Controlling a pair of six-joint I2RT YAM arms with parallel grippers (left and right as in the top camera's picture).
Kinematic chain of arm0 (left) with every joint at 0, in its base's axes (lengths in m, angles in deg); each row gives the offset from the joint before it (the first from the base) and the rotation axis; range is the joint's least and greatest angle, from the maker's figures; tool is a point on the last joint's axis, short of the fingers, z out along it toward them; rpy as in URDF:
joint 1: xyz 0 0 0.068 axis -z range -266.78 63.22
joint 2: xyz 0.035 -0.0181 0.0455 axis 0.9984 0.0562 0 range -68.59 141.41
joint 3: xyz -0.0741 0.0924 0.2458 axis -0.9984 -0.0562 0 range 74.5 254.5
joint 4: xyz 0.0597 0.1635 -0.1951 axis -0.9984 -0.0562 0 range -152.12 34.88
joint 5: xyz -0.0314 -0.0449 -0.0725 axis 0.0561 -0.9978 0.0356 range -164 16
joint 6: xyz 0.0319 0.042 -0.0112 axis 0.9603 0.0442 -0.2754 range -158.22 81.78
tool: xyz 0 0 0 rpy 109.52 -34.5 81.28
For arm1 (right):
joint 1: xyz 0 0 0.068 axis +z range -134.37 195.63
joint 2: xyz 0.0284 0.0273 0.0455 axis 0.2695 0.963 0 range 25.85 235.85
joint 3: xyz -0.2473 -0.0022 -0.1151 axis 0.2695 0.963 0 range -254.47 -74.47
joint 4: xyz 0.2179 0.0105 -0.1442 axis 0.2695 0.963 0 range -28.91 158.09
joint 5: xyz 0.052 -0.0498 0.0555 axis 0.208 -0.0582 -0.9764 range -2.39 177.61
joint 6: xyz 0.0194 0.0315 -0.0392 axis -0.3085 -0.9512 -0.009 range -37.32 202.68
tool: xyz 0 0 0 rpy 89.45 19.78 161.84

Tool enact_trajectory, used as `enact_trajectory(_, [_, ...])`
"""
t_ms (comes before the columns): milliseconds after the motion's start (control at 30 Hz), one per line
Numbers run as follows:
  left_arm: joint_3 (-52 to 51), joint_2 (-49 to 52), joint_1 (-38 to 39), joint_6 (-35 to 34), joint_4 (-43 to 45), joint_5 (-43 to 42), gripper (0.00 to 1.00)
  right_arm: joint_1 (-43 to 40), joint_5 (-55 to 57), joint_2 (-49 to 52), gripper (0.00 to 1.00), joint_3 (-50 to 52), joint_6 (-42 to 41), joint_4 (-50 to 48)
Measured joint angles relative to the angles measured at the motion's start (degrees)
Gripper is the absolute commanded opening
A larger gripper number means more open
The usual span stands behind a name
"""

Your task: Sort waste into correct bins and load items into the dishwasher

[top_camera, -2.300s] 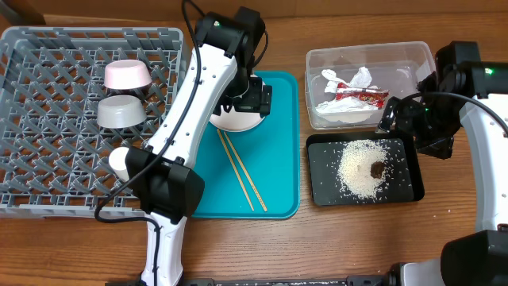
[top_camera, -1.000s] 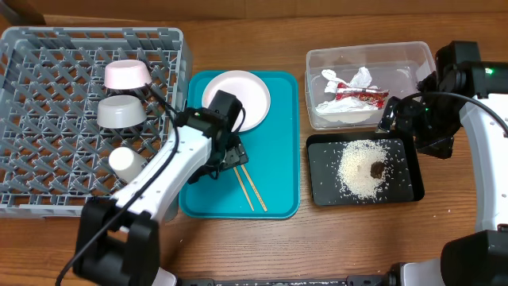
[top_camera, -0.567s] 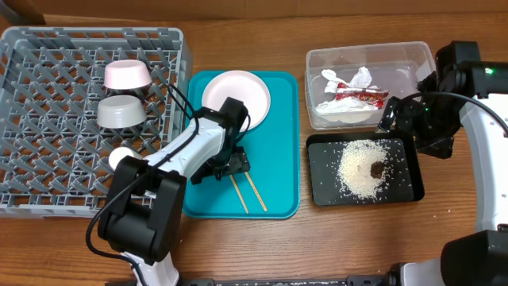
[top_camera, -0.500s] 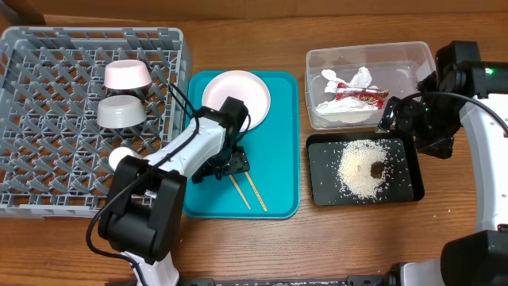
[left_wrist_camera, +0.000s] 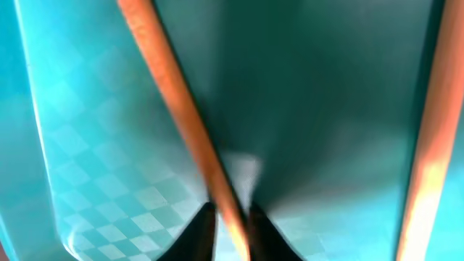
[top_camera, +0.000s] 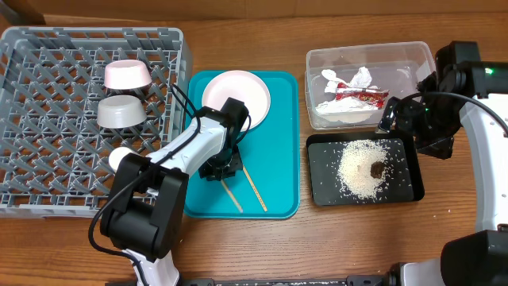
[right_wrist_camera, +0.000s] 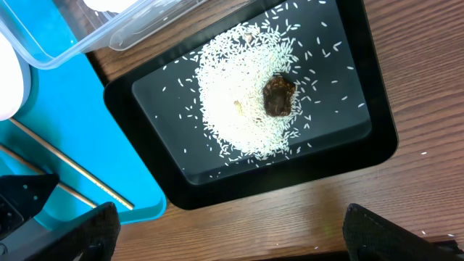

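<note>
**Markings.** The red-and-white wrapper (top_camera: 361, 98) carries print too small to read. It lies with the crumpled napkin (top_camera: 359, 77) in the clear tub (top_camera: 369, 48). The rice (top_camera: 357, 168) and the brown lump (top_camera: 376, 169) sit in the black tray (top_camera: 321, 181), just beside the tub.

**Left claw** (top_camera: 220, 169). It is clenched on one chopstick (left_wrist_camera: 181, 123) over the teal tray (top_camera: 278, 159). The wrist view shows the dark fingertips pinching the stick from both sides. Half a second earlier this claw stood spread above the pair. The gripped stick's free end now lies slightly further left. The second chopstick (top_camera: 254, 191) has not moved.

**Right claw** (right_wrist_camera: 232, 235). It is released, with fingers wide apart, above the black tray. Its position is unchanged.

**Other items.** The white plate (top_camera: 242, 94) rests at the back of the teal tray. The dish rack (top_camera: 95, 33) holds the pink-bottomed dish (top_camera: 127, 75), the grey bowl (top_camera: 121, 112) and the white cup (top_camera: 119, 159), all as before.
</note>
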Motion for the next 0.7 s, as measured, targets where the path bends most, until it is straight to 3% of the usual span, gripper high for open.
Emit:
enact_trajectory(100, [0.0, 0.0, 0.0, -0.3, 0.1, 0.2, 0.04, 0.0, 0.0, 0.0, 1.00, 0.0, 0.0, 0.0])
enact_trajectory(533, [1.2, -0.3, -1.1, 0.2, -2.1, 0.3, 0.04, 0.0, 0.0, 0.0, 1.00, 0.0, 0.0, 0.1])
enact_trajectory(700, [4.0, -5.7, -3.6, 5.0, -5.4, -0.3, 0.04, 0.0, 0.0, 0.0, 1.00, 0.0, 0.0, 0.1])
